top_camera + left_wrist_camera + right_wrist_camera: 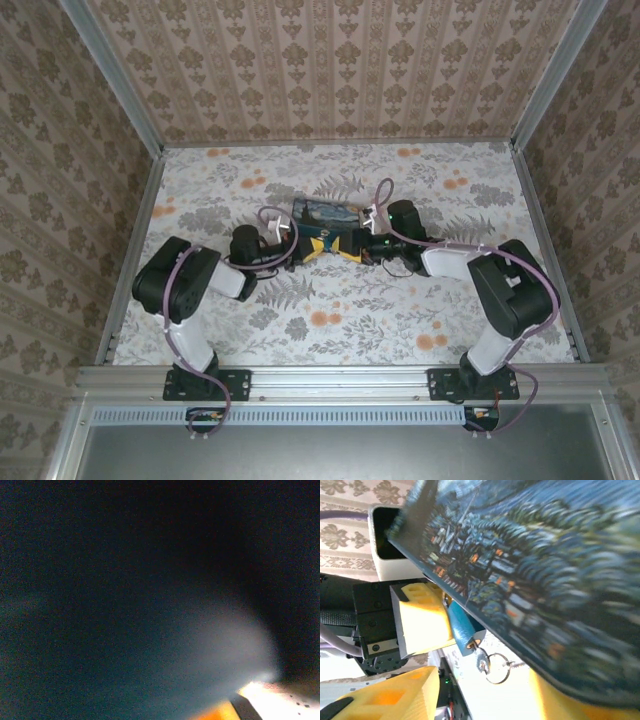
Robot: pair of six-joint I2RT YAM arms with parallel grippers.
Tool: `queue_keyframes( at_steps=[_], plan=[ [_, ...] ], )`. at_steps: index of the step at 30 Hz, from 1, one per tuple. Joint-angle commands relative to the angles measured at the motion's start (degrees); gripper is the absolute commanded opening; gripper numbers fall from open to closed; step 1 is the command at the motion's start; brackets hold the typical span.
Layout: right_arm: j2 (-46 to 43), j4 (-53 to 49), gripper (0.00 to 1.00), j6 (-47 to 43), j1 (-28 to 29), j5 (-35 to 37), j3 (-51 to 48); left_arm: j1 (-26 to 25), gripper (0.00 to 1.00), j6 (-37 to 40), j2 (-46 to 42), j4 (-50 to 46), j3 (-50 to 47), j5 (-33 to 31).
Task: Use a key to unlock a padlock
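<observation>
Stood bolted at the near edge of the table (340,330), left arm (180,285) by the near-left corner, right arm (510,290) by the near-right. Folded both at raised elbows and stretched the forearms inward, wrists low, meeting head-on around the table's middle. Clamped the left gripper (303,247) tight, one yellow pad (422,622) against the padlock (460,630). Faced the right gripper (352,247) toward it with jaws parted, yellow fingers (387,700) well apart and gripping nothing. Carried purple cables (180,340) looped along both arms
</observation>
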Motion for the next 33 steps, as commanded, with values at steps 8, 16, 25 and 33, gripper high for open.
queue_keyframes(
  at_steps=[8,16,25,33],
  plan=[
    [-5.65,-20.59,0.5,-13.8,0.16,7.6,1.92,-0.59,0.0,4.03,5.01,4.52,-2.75,-0.74],
    [-15.02,-32.02,0.4,-28.36,7.31,23.74,1.12,-0.57,0.0,3.9,5.59,4.56,-3.28,-1.8],
    [-11.02,-33.66,0.4,-36.55,15.82,36.4,6.7,-0.55,0.0,3.42,5.42,4.51,-3.2,-1.35],
    [-4.0,-33.07,0.44,-42.08,19.38,42.15,11.63,-0.59,0.0,2.89,5.4,4.53,-2.96,-0.58]
  ],
)
